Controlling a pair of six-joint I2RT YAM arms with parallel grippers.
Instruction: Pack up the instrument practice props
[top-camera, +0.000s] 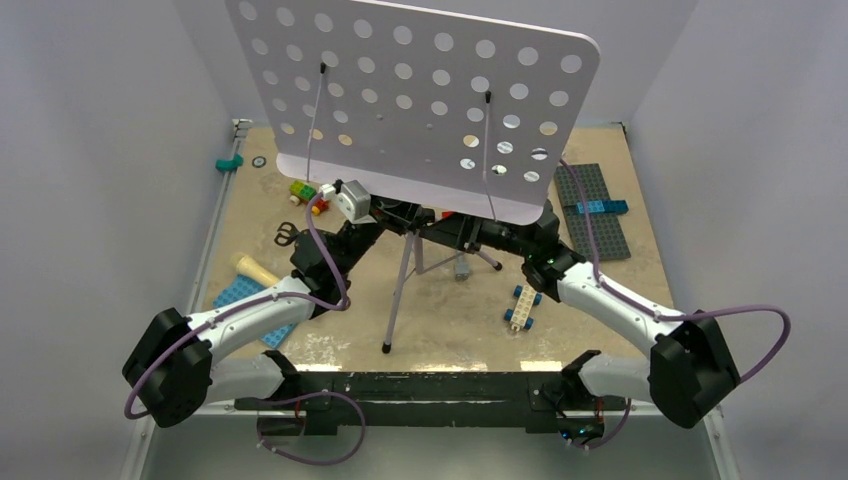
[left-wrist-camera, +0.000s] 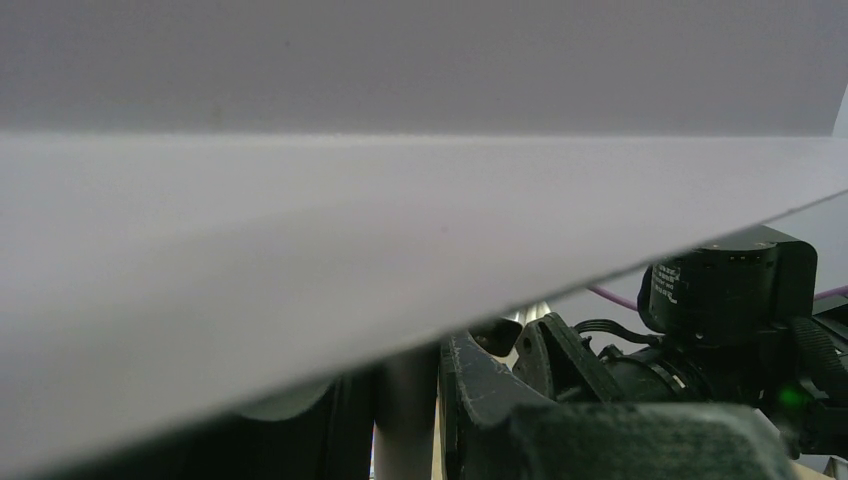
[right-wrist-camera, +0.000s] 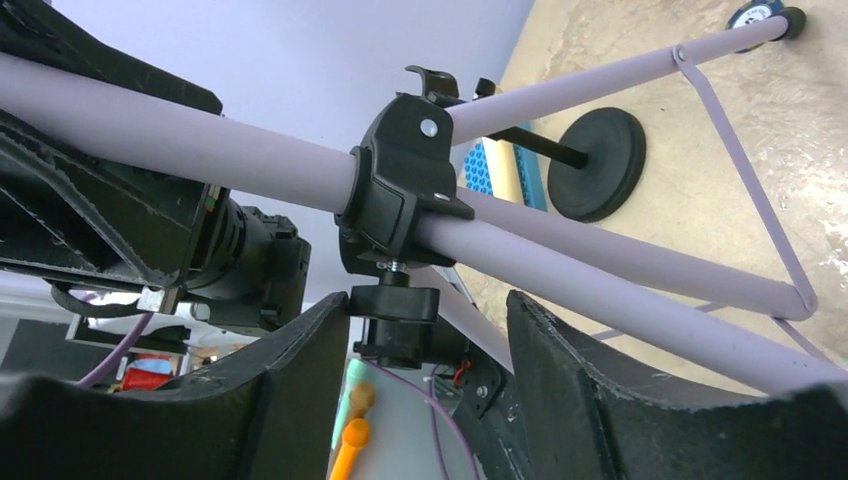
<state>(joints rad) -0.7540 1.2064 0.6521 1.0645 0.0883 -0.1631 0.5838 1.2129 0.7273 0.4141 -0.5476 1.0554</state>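
The lilac perforated music stand (top-camera: 420, 90) stands on its tripod at the table's middle, its desk hiding much of both grippers from above. My left gripper (top-camera: 393, 212) is shut on the stand's pole (left-wrist-camera: 405, 430) just under the desk (left-wrist-camera: 300, 220). My right gripper (right-wrist-camera: 430, 320) is open, its fingers either side of the black clamp knob (right-wrist-camera: 398, 325) where the legs join the pole. The cream-yellow microphone (top-camera: 254, 268) lies at the left. The black round-base mic stand (right-wrist-camera: 597, 165) lies on the table. No sheet-music pages are in view.
A blue studded plate (top-camera: 240, 296) lies under my left arm. A grey plate with blue bricks (top-camera: 598, 212) lies at the right. A toy brick car (top-camera: 522, 306) sits near the tripod's feet. Coloured bricks (top-camera: 303, 190) and a teal piece (top-camera: 230, 162) lie at the back left.
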